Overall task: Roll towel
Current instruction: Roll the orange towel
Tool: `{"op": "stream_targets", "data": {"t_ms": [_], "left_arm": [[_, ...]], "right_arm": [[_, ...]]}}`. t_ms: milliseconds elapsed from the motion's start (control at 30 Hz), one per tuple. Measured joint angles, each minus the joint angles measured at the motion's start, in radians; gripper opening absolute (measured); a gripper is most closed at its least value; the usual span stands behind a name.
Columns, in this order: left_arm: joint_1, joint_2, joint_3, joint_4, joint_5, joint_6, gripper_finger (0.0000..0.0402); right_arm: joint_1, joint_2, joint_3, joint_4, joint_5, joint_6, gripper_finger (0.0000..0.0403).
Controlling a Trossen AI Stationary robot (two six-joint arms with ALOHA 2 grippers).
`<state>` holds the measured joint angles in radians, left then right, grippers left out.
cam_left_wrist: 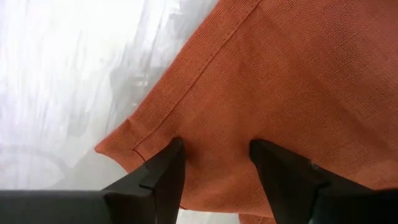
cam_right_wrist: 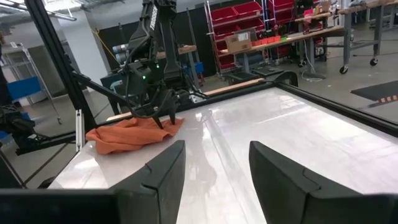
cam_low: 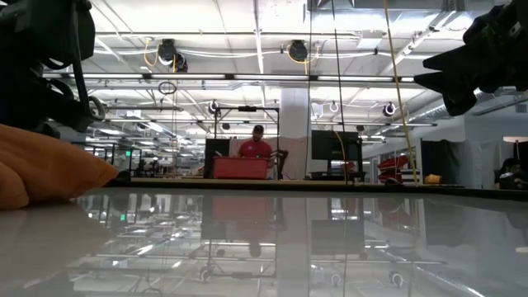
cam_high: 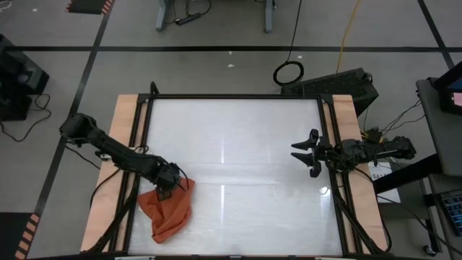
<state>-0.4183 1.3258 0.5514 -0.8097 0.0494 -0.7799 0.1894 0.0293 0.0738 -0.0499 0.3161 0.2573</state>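
The rust-orange towel (cam_high: pixel 167 211) lies crumpled on the white tabletop (cam_high: pixel 238 144) near its near left corner. It also shows in the low view (cam_low: pixel 41 169) and the right wrist view (cam_right_wrist: pixel 127 135). My left gripper (cam_high: pixel 172 182) is open and points down over the towel's far end. Its two fingers stand either side of a stretch of cloth just inside a hemmed corner (cam_left_wrist: pixel 134 146). My right gripper (cam_high: pixel 307 153) is open and empty, raised above the table's right side, far from the towel. My left gripper (cam_left_wrist: pixel 217 168) comes at the towel from above with its fingertips (cam_left_wrist: pixel 166 169) down at the cloth beside the hemmed corner. The fingers are wide apart with cloth between them. I cannot tell whether the tips touch the cloth.
Black frame rails (cam_high: pixel 144 166) and wooden side boards (cam_high: pixel 119 166) run along the table's left and right edges. Bare tabletop stretches from the towel to the right arm. A person in red (cam_low: pixel 256 148) stands far behind the table.
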Motion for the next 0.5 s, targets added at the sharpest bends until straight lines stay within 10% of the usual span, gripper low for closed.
{"op": "stream_targets", "data": {"t_ms": [333,500], "left_arm": [[0.000,0.001,0.000,0.008,0.009,0.008,0.0025],[0.000,0.005,0.046,-0.065,-0.042,0.040,0.0008]], "right_arm": [[0.000,0.000,0.000,-0.043,0.000,0.008,0.0169],[0.000,0.000,0.000,-0.043,0.000,0.010,0.0169]]}}
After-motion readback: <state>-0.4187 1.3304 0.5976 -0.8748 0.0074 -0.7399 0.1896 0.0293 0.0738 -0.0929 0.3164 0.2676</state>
